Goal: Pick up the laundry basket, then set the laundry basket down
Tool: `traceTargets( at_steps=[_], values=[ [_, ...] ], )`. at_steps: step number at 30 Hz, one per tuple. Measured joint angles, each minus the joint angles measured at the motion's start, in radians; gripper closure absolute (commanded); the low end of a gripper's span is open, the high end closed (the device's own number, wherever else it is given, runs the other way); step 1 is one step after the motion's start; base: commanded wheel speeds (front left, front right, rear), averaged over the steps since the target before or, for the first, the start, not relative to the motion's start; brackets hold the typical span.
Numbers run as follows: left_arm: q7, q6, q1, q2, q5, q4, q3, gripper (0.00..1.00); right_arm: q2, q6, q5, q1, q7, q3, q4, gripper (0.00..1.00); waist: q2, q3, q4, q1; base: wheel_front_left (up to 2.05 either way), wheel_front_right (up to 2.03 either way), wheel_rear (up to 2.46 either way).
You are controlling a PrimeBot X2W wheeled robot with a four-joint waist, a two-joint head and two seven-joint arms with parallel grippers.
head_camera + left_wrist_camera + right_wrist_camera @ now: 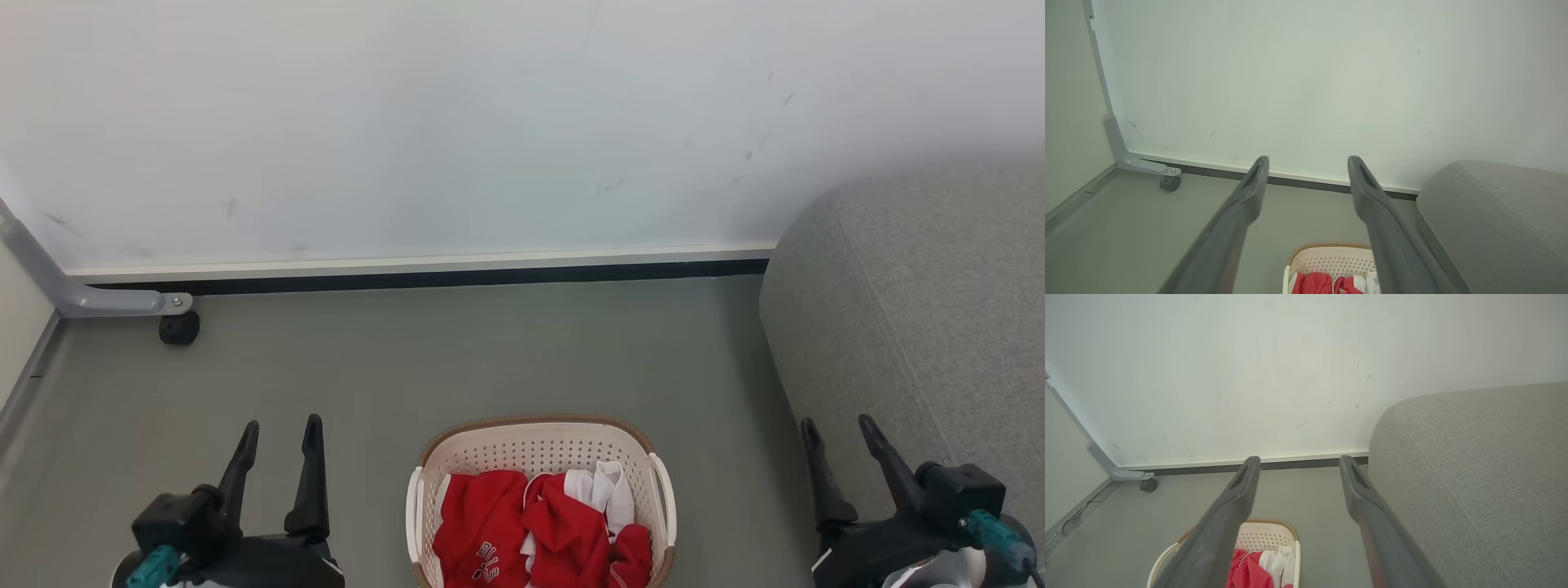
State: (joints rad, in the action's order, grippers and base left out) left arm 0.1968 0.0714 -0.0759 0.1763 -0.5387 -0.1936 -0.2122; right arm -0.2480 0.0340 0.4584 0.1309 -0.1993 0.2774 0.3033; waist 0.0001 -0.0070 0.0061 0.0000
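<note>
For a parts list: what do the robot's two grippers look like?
The left gripper and right gripper each have two long, tapering dark fingers with slotted tips, a blocky black base and a teal connector at the wrist.

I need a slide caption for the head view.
Open left gripper and right gripper flank the laundry basket of red and white clothes on the floor.

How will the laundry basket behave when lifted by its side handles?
Likely stiff: the laundry basket is perforated moulded plastic. Probably light, holding only some red and white clothes. It may tilt if its handles rise unevenly.
</note>
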Motion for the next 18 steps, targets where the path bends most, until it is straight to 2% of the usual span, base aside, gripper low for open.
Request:
traceTargets(
  at_steps=[12,18],
  values=[
    [0.035,0.035,0.001,-0.004,0.133,-0.034,-0.02,0.0,-0.017,0.022,-0.155,0.003,-0.05,0.048,0.032,0.0,0.0,-0.003,0.003,0.0,0.0,0.0,0.0],
    [0.035,0.04,0.002,-0.012,0.139,-0.05,-0.02,0.0,-0.017,0.027,-0.16,0.003,-0.05,0.046,0.043,0.0,0.0,-0.003,0.003,0.0,0.0,0.0,0.0]
  ],
)
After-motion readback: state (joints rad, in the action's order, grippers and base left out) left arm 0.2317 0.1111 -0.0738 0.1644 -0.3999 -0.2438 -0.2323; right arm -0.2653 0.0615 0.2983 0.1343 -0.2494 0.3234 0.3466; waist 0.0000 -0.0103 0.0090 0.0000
